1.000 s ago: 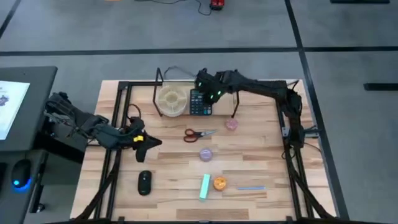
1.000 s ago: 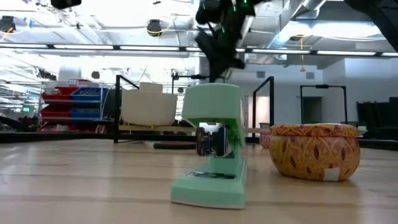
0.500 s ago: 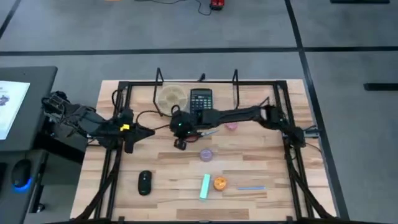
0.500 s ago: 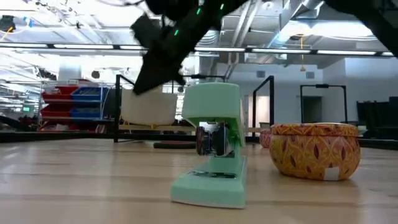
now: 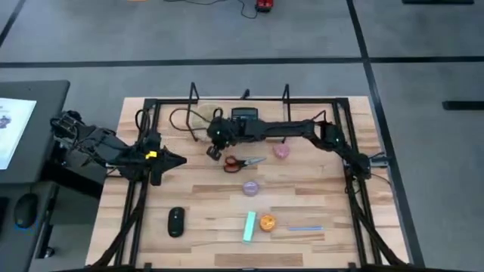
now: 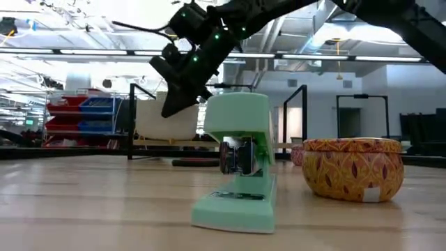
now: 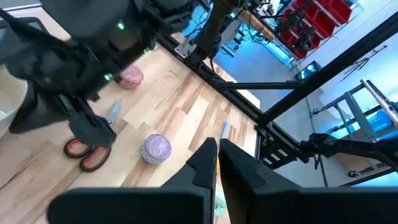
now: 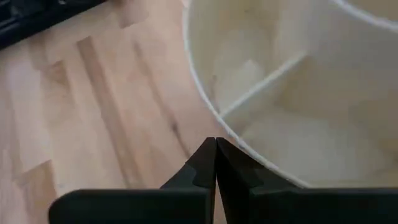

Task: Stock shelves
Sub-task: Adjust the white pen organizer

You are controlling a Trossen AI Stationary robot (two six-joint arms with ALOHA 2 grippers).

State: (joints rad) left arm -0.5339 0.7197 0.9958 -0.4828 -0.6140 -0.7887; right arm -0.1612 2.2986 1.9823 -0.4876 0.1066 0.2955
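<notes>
The shelves stand at the table's far edge, a pale plank between black uprights. A white round divided container and a black calculator rest on the plank. My right gripper is shut and hangs in the air just near of the container, close above the red handles of the scissors. Its wrist view looks past the shut fingers at the container's rim. My left gripper is shut and waits at the table's left side, holding nothing.
On the table lie a pink piece, a purple round piece, a black mouse, a green stapler, an orange tin and a blue pen. Black frame rails run along both sides.
My right gripper has left the calculator on the shelves and swung toward the table's left and near side, dropping low beside the scissors, then drawn back a little toward the far edge. My left gripper has pulled back slightly toward the left.
</notes>
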